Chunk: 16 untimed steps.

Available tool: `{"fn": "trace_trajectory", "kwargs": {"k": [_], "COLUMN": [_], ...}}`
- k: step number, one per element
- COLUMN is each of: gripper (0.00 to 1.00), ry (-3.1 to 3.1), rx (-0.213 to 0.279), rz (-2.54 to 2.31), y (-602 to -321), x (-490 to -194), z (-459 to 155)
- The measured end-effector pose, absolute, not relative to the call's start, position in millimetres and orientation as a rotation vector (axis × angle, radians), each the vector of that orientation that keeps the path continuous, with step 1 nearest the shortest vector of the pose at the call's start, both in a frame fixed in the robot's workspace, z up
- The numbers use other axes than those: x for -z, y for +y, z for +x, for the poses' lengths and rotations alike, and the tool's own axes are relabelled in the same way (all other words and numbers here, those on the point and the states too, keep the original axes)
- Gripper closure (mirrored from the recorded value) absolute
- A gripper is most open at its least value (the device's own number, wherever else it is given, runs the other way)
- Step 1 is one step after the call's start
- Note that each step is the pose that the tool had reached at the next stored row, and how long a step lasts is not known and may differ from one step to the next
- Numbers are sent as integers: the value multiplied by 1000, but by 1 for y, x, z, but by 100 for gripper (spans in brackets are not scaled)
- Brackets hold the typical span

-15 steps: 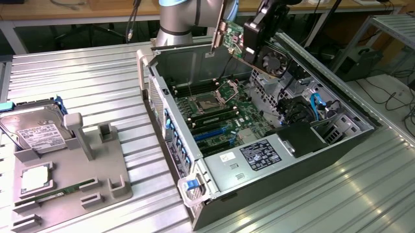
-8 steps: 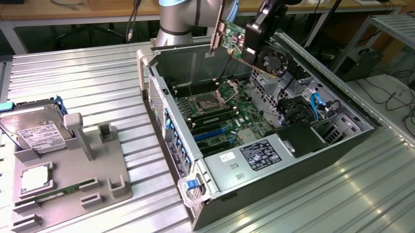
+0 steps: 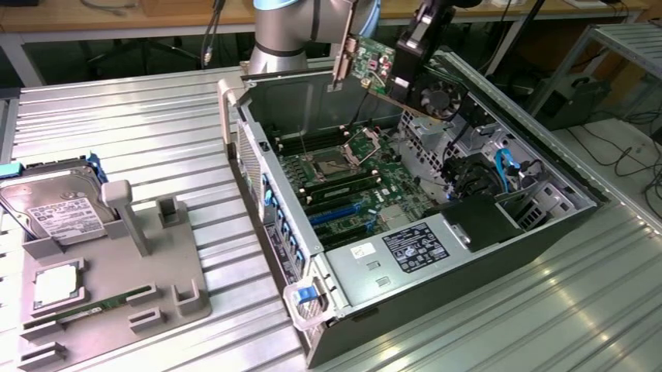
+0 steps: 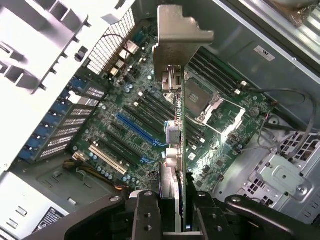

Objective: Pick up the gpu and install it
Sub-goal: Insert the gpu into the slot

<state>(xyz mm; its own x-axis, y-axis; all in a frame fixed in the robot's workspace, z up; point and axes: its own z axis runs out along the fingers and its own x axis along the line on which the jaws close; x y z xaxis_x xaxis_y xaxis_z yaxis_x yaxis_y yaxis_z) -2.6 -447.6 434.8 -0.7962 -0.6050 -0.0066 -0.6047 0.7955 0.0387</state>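
My gripper (image 4: pixel 175 222) pinches the gpu (image 4: pixel 183 125) above the open computer case (image 3: pixel 559 209).
The card hangs edge-on over the motherboard (image 4: pixel 125 125), clear of its slots, its silver bracket (image 4: pixel 175 45) farthest from me. A hard drive (image 3: pixel 52 209) rests on the counter (image 3: pixel 155 116).

The arm (image 3: pixel 284 31) stands at the top of the exterior view, its wrist angled so the gripper (image 3: pixel 411 54) points downward. Its two dark fingers (image 4: pixel 145 215) sit partly closed, clamped on opposite faces of the gpu (image 4: pixel 176 50)
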Motion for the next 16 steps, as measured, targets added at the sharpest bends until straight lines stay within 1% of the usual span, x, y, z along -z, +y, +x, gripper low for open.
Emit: {"fn": "trace_trajectory", "kwargs": {"k": [16], "gripper": [71], "ry": [-2887], "rx": [60], "rz": [1216], "y": [-448], "x": [-435], "z": [-3]}}
